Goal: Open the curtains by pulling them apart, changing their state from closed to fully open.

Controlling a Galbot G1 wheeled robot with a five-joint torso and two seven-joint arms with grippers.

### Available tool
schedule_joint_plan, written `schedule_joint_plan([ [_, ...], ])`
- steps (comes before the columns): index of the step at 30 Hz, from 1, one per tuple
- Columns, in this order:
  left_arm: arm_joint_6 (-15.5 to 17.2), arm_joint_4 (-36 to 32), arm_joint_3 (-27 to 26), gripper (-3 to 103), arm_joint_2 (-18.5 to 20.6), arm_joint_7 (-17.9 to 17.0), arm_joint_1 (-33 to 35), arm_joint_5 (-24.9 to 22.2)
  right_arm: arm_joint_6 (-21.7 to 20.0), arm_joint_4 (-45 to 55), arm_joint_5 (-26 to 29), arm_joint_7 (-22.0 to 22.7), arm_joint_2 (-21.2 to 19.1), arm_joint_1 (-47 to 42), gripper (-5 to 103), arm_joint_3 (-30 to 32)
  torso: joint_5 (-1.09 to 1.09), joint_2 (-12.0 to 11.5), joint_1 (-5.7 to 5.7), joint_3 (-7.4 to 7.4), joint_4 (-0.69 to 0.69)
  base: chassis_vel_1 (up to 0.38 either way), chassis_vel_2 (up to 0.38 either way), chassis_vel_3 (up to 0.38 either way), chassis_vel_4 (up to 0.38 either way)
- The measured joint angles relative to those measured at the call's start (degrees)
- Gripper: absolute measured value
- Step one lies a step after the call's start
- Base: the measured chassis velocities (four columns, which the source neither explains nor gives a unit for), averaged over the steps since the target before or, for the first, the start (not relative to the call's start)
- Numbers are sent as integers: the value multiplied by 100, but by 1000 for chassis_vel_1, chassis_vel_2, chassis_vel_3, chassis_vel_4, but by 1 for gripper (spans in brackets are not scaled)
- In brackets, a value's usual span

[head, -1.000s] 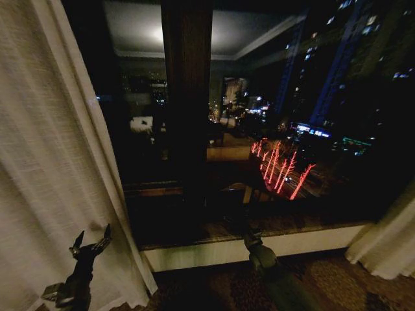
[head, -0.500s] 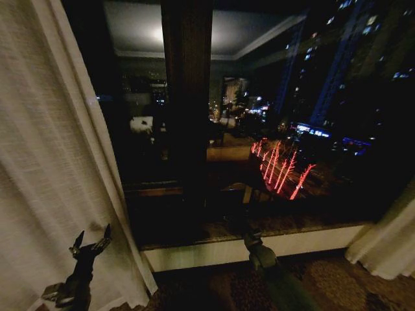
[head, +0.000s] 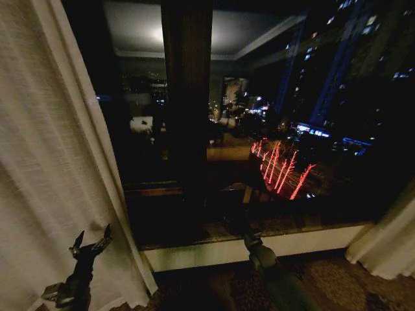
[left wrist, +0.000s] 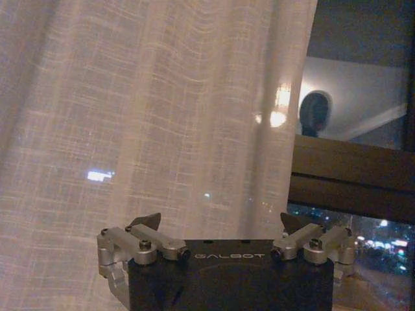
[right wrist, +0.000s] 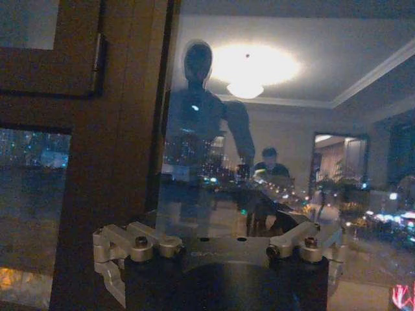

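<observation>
Just ahead of my left gripper [head: 91, 245], whose fingers stand wide with nothing between them, hangs 1 sheer curtain [head: 52, 168], while the other [head: 389, 243] bunches well off beside my right gripper [head: 249, 236], which is also wide open.

The head view is dim and underexposed, most of the window glass [head: 292, 129] near black. The left curtain [head: 45, 162] catches room light and reads pale and grainy; the right curtain [head: 389, 240] is duller. Red neon streaks [head: 279, 170] glow at centre right. A ceiling lamp's reflection [right wrist: 249, 68] flares softly in the right wrist view. Straight lines bow toward the head view's edges.
</observation>
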Motion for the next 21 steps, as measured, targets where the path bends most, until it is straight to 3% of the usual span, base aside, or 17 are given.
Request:
schedule_joint_plan([
  [15,104,-30,65,100,-3,-46,-35,61,0,0,0,0,-1,0,100,1,0,0,0,0,0,0,0,0,0],
  [20,942,-344,561,100,-52,-420,-313,535,0,0,0,0,0,0,100,0,0,0,0,0,-1,0,0,0,0],
  [21,942,-344,561,100,-52,-420,-313,535,0,0,0,0,0,0,100,0,0,0,0,0,-1,0,0,0,0],
])
